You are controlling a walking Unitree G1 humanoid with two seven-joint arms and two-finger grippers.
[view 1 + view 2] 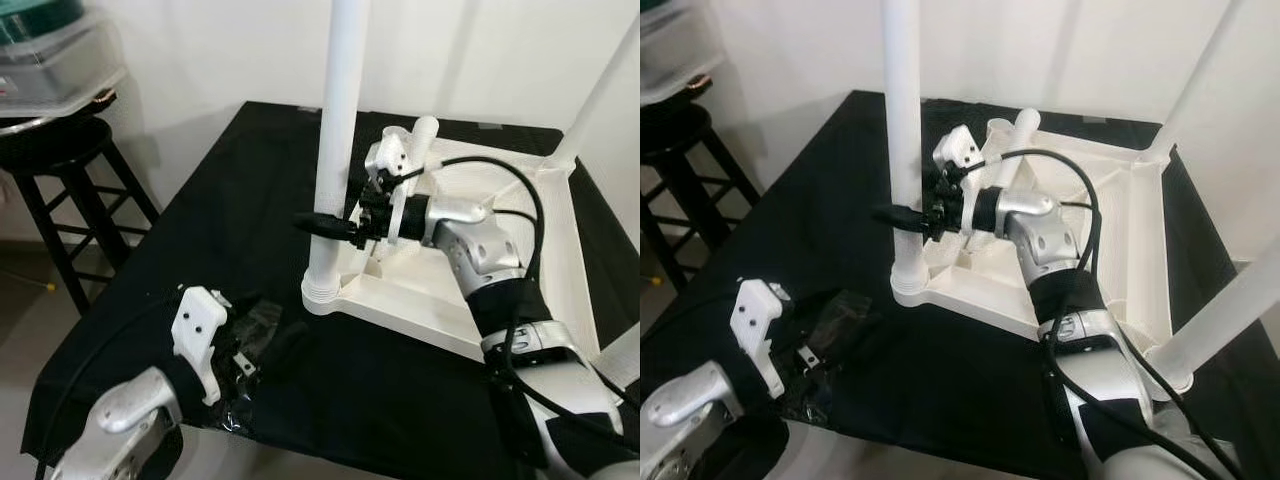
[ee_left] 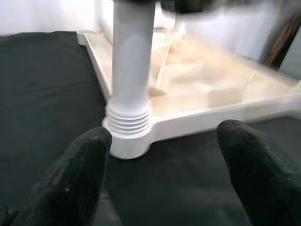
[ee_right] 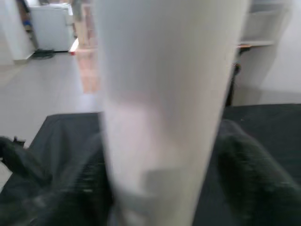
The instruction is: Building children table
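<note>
Black-covered desk against a white wall, dark stool beside. On it, upturned white tabletop, corner leg upright. Right gripper pinching this leg low, probably for screwing. From left wrist: left gripper spread, near the leg socket. From right wrist: leg between blurred fingers
</note>
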